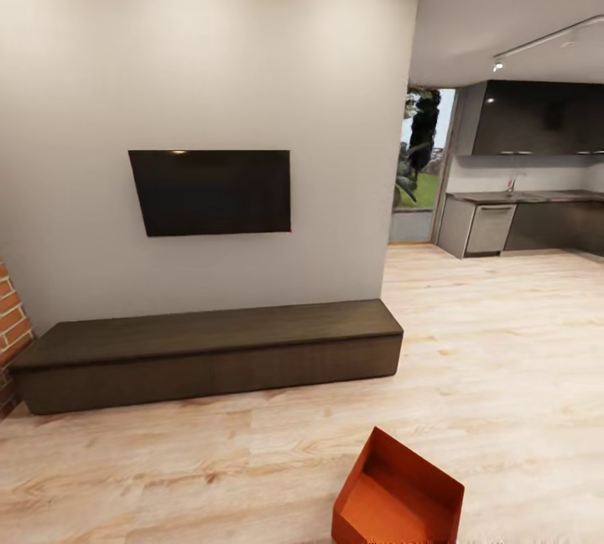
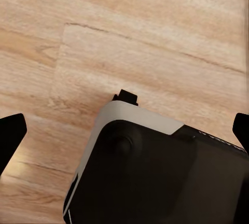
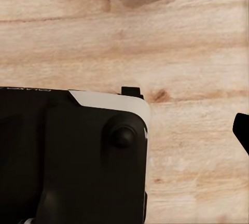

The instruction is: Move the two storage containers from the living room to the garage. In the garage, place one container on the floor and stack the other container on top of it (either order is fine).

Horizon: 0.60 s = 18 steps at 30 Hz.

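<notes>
We see one container (image 1: 398, 495) on the wood floor (image 1: 520, 343) in front of the TV bench (image 1: 210, 351), not yet grasped; left gripper (image 2: 124, 130) fingers spread apart, right gripper's state indeterminate.

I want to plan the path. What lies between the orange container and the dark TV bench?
In the head view, only bare light wood-plank floor lies between the orange container and the dark TV bench.
</notes>
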Motion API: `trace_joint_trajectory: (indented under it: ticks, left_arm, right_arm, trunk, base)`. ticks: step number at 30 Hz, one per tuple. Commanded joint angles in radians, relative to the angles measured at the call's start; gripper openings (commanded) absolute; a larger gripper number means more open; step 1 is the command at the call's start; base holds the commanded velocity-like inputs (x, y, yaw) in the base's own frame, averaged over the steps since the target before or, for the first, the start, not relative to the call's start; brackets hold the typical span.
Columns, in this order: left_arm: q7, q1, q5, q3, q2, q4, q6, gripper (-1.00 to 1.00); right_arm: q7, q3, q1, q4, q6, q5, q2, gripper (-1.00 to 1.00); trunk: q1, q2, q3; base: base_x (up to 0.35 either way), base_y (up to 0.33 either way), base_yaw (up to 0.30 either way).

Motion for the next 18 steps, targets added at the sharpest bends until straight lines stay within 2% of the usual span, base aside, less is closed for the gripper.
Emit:
trace_joint_trajectory:
  ticks: [1,18]
  left_arm:
    - [0.001,-0.001,0.0,0.007,0.0,0.0,-0.001,1.0]
    - [0.001,0.0,-0.008,0.007,0.0,-0.009,-0.001,1.0]
  right_arm:
    - [0.002,0.005,-0.002,0.003,-0.006,-0.001,0.0,1.0]
    - [0.001,0.005,-0.001,0.003,-0.008,-0.002,0.0,1.0]
  trunk:
    - [0.0,-0.002,-0.002]
    - [0.0,-0.002,-0.002]
  base:
    - [0.0,0.0,-0.243]
    - [0.0,0.0,-0.243]
